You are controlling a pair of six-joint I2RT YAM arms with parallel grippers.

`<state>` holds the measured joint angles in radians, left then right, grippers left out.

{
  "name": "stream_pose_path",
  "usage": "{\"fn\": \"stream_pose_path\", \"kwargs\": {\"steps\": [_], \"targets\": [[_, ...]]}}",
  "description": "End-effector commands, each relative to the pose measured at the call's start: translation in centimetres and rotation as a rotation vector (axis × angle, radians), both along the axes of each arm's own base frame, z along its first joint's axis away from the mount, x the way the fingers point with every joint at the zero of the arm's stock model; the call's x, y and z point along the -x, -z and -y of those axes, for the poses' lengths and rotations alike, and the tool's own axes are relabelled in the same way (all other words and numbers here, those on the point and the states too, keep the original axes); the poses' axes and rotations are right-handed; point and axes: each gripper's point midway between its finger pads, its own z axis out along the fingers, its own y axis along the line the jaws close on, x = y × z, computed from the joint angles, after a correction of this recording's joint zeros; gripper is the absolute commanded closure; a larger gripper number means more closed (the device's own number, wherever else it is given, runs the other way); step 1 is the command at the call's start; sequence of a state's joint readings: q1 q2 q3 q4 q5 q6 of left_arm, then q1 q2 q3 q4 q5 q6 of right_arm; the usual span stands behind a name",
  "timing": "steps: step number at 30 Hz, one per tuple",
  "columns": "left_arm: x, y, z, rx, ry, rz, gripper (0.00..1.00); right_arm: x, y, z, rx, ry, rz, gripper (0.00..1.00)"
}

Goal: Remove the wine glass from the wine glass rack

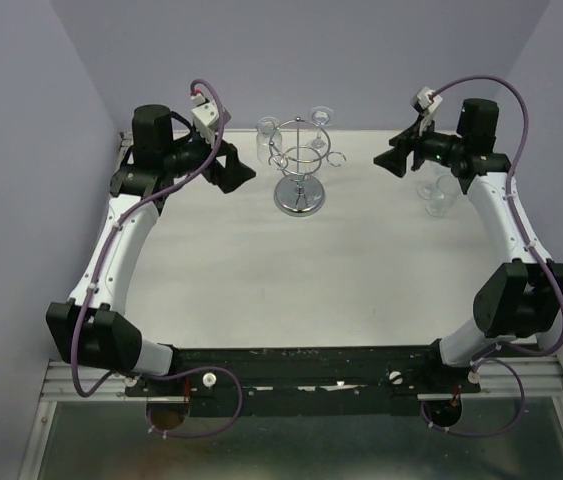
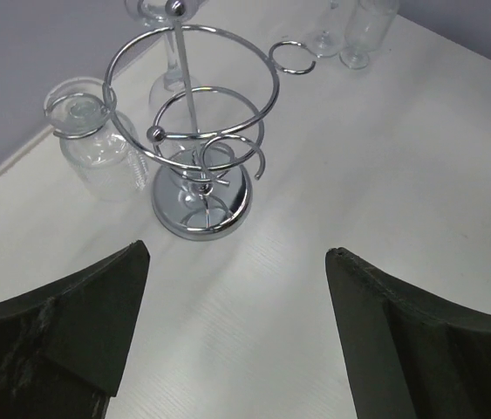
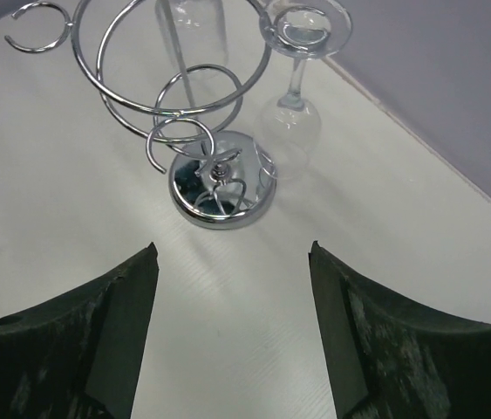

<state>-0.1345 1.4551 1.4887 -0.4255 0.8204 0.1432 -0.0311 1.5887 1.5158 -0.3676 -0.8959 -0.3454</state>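
Note:
The chrome wine glass rack [image 1: 300, 165] stands at the back middle of the table on its round mirrored base [image 2: 201, 208]. One wine glass [image 2: 97, 153] hangs upside down from a loop on the rack's left side. A second hanging glass [image 3: 293, 113] is on the far right side. My left gripper [image 1: 236, 170] hovers just left of the rack, open and empty [image 2: 237, 250]. To the rack's right my right gripper [image 1: 393, 160] faces it, open and holding nothing [image 3: 233, 246].
Two loose glasses [image 1: 440, 195] stand on the table at the back right, under the right arm's forearm. The purple wall runs close behind the rack. An empty wire hook [image 2: 292, 58] sticks out toward the right.

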Motion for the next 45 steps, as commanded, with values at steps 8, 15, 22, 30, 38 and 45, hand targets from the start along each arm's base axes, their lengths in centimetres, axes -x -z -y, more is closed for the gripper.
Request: {"fn": "stream_pose_path", "kwargs": {"steps": [8,15,22,30,38,45], "targets": [[1.8,0.2,0.6,-0.082,-0.109,0.146,0.01,-0.8,-0.8,-5.0,0.119,-0.086,0.139,0.34],[0.7,2.2,2.1,-0.218,-0.096,0.194,0.01,-7.3,0.7,-2.4,0.207,0.163,0.126,0.43],[-3.3,3.4,2.2,-0.273,-0.214,0.181,0.01,-10.6,3.3,-2.7,0.272,0.233,0.118,0.43],[-6.1,5.2,2.8,-0.300,-0.234,0.146,0.01,-11.3,4.0,-5.4,0.285,0.180,0.144,0.43],[-8.2,5.0,2.0,-0.349,-0.291,0.174,0.01,-9.2,4.0,-7.7,0.299,0.076,0.170,0.42],[-9.9,4.4,0.9,-0.377,-0.343,0.190,0.01,-6.9,4.1,-9.2,0.335,-0.002,0.197,0.42]]}}
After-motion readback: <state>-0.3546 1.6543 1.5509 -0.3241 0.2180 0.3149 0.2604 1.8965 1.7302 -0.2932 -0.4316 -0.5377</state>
